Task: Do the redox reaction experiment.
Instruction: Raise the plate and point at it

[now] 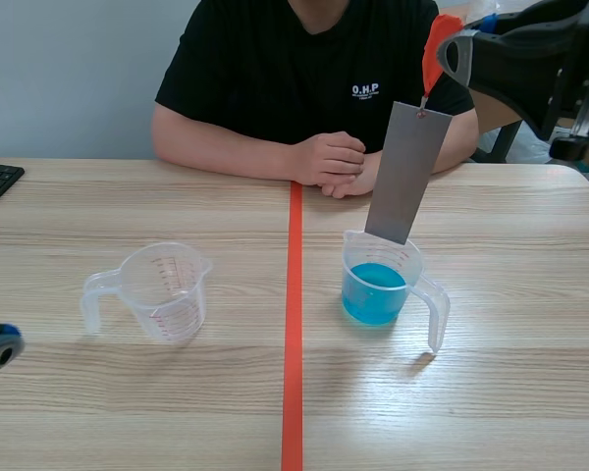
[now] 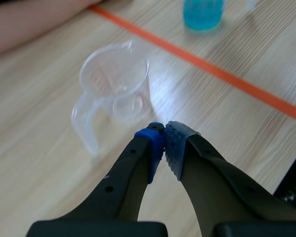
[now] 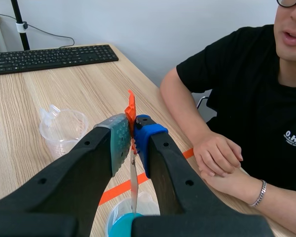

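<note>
Blue-padded, the left gripper (image 2: 164,132) lies clenched on nothing near the empty clear cup (image 1: 164,291). Across the tape (image 1: 293,353), the right gripper (image 3: 132,129) pinches an orange tab (image 1: 434,47). Its grey strip (image 1: 407,175) hangs steeply, lower end at the mouth of the blue-liquid cup (image 1: 378,291).

- Scene view: robot's side, facing across table (image 1: 128,412) to person (image 1: 294,69).
- Left wrist view: low, close to empty cup (image 2: 113,81).
- Right wrist view: high, over blue-liquid cup (image 3: 122,226); all views share both cups.
</note>
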Tool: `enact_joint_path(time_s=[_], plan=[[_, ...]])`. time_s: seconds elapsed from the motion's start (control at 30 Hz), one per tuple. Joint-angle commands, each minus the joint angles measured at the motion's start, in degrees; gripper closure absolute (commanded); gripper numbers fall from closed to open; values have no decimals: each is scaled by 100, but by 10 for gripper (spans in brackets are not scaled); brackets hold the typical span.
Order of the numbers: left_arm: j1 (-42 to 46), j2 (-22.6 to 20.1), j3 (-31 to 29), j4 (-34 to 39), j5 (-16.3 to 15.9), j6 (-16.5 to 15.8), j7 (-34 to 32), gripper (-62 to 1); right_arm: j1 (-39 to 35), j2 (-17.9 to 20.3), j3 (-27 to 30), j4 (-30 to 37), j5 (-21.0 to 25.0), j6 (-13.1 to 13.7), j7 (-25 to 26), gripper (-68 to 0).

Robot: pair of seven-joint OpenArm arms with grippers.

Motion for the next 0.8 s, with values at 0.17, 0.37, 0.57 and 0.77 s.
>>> enact_joint_path(time_s=[0.17,0.37,0.57,0.77], plan=[[-2002,-101,1366,122,11,-70,367,-47,96,74,59,96,81,31,85,-15],[-3832,450,2754,-59,546,-68,927,-47,96,72,59,96,81,31,85,-15],[-5053,1226,3735,-632,1185,-11,1067,-47,96,72,59,96,79,31,83,-15],[-6019,2009,4430,-1563,1606,20,1126,-47,96,72,59,96,79,31,85,-15]])
